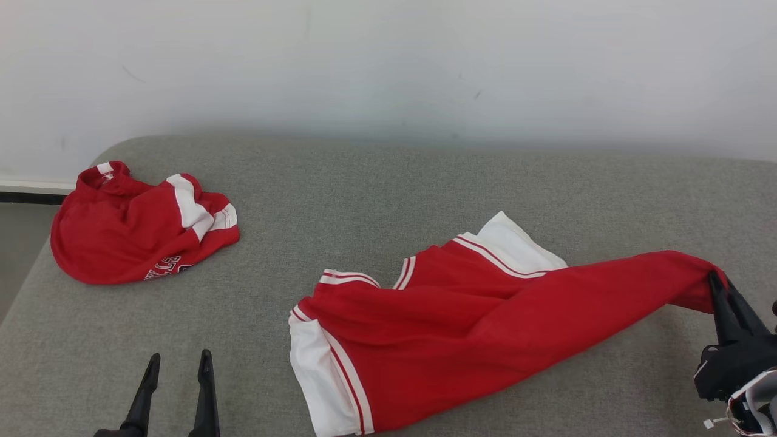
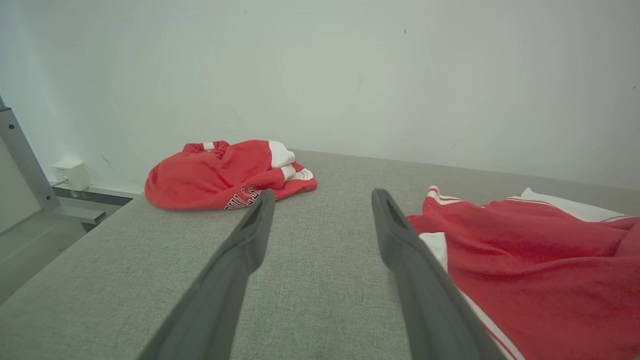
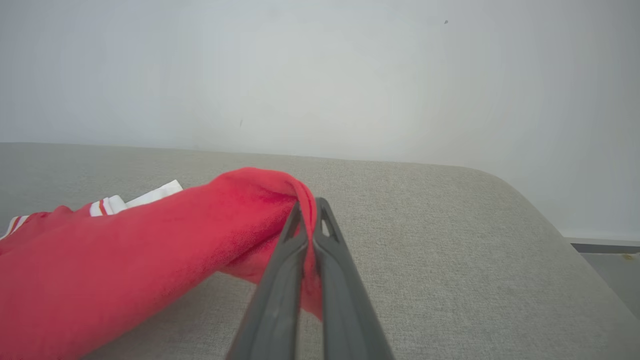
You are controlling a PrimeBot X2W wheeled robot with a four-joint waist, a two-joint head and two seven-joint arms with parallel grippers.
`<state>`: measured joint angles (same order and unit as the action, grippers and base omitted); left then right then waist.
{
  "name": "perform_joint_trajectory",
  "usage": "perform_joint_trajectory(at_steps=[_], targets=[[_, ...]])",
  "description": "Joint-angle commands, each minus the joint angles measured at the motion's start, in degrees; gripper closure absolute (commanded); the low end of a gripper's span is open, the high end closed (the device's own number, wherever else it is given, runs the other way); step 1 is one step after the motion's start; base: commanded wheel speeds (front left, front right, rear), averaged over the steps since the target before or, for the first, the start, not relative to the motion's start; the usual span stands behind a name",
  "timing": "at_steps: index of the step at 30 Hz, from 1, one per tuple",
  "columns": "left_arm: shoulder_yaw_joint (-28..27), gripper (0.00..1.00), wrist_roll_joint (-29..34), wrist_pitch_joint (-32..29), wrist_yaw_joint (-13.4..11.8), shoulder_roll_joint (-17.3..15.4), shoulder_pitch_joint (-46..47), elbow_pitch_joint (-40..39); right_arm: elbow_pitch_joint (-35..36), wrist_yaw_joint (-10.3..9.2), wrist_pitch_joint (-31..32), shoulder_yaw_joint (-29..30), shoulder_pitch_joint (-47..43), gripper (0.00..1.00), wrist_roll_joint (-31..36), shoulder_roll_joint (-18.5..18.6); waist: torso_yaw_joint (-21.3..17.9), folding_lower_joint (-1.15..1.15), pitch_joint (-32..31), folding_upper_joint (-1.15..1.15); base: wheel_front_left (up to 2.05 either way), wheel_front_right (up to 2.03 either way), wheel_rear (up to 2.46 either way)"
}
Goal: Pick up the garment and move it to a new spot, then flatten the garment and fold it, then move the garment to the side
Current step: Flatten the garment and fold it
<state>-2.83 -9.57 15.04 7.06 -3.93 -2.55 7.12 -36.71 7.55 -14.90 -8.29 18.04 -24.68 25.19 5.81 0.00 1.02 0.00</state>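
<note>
Head view: the red, white-trimmed fabric garment (image 1: 461, 321) lay right of the crumpled red jersey (image 1: 133, 230), with the right gripper (image 1: 718, 280) clamped on its far end. Left wrist view: the left gripper (image 2: 322, 195) held its fingers apart, empty. Right wrist view: that thin pinch could slip when pulled.

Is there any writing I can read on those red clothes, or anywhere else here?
"ULLS", roughly: pale letters on the crumpled red garment at the left; the word's start is tucked out of sight.
Spread red garment: no writing visible.
Nothing else here carries readable text.
</note>
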Motion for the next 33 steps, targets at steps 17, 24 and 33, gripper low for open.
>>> perform_joint_trajectory(at_steps=[17,24,33], targets=[[-0.2,0.0,0.4,0.2,0.2,1.0,1.5,0.6,10.2,-0.13,6.4,-4.0,7.1,1.0,4.2,-1.3,1.9,0.0,0.9,0.0,0.0,0.0,0.0],[0.9,0.0,0.1,0.2,0.2,1.1,2.7,0.7,7.6,-0.13,8.9,-11.8,20.8,1.0,5.2,-4.6,4.5,0.0,2.4,0.0,0.0,0.0,0.0],[3.5,0.0,-2.1,0.2,-0.4,1.1,5.6,2.0,-4.6,-0.13,7.8,-22.2,35.9,1.0,4.7,-11.7,9.4,0.0,5.3,0.0,0.0,0.0,0.0]])
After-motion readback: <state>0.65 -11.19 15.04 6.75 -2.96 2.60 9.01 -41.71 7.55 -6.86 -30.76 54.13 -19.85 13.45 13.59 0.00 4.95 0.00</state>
